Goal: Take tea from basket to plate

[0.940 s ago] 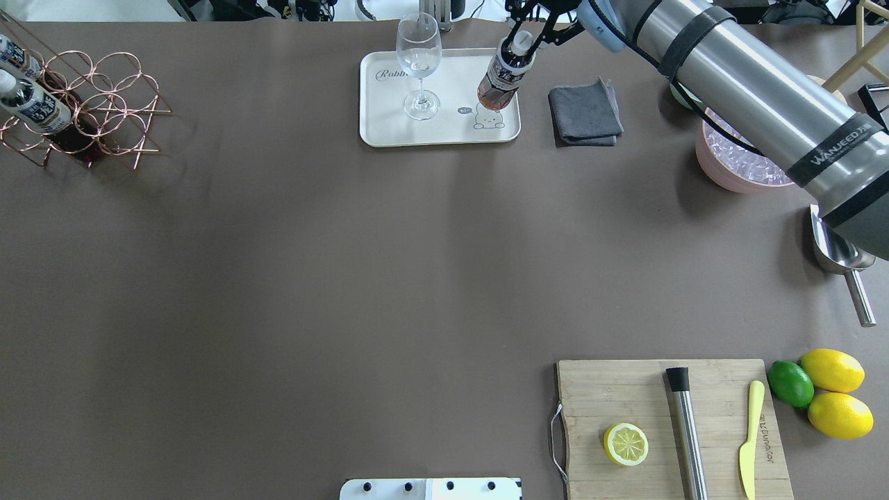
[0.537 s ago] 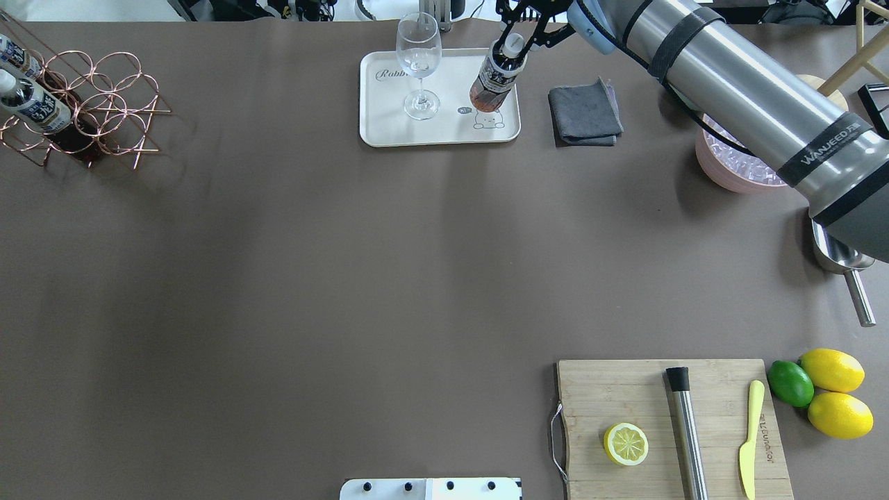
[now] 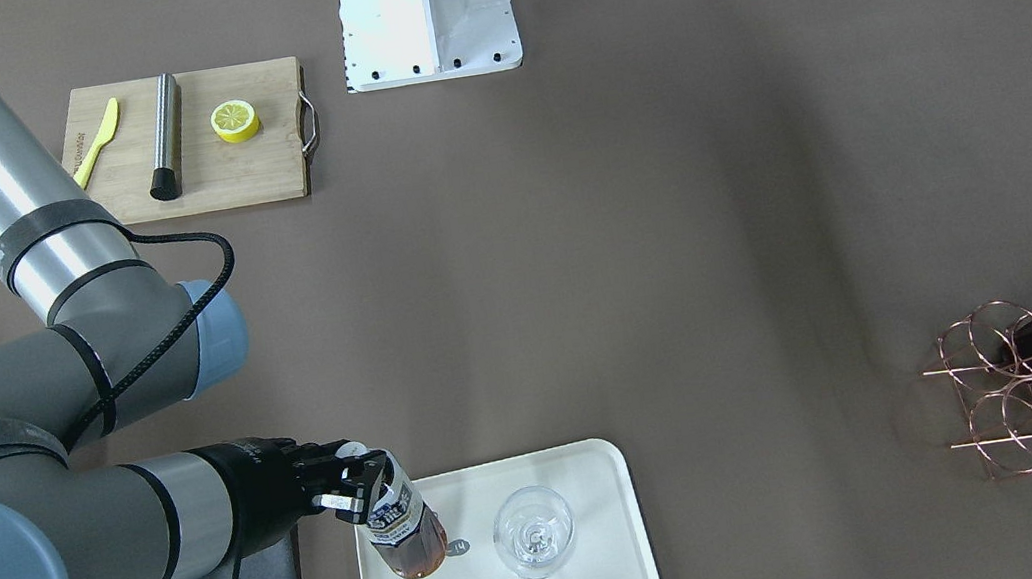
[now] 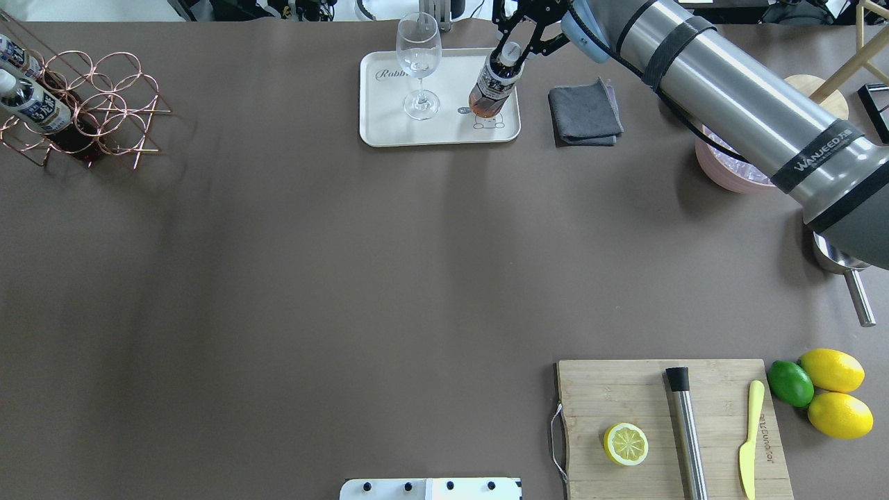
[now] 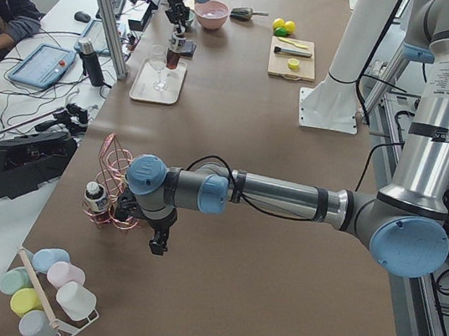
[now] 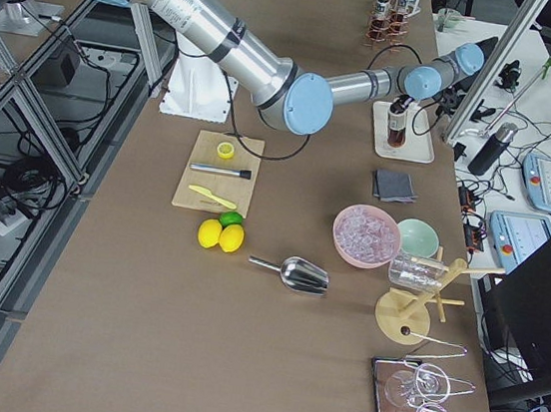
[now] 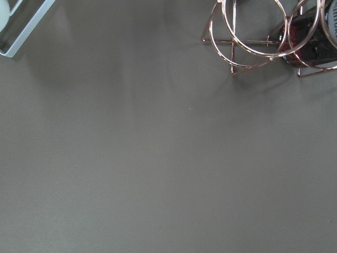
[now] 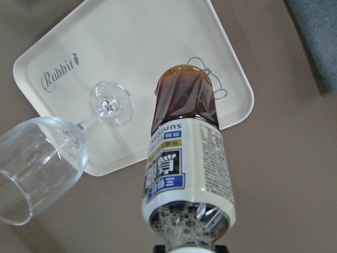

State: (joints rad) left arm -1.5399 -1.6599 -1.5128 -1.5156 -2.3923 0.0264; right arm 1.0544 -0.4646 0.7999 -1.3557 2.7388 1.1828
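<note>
My right gripper [image 4: 512, 47] is shut on the neck of a tea bottle [image 4: 493, 85], with dark tea, a white cap and a navy-and-cream label. It holds the bottle slightly tilted over the right part of the cream plate [image 4: 389, 125], its base on or just above the bear drawing. I cannot tell if it touches. The right wrist view shows the bottle [image 8: 184, 158] over the plate [image 8: 131, 47]. The copper wire basket [image 4: 104, 104] stands at the far left with two more tea bottles [image 4: 31, 104]. My left gripper [image 5: 152, 229] is beside the basket [image 5: 111, 193]; I cannot tell whether it is open or shut.
A wine glass [image 4: 419, 62] stands on the plate left of the bottle. A grey cloth [image 4: 585, 111] lies right of the plate. There is also a pink bowl of ice [image 4: 729, 173], a metal scoop [image 4: 844, 278], and a cutting board [image 4: 670, 423] with a lemon half, muddler and knife.
My right gripper has barely moved and still holds the bottle over the right part of the plate. The basket has not moved.
</note>
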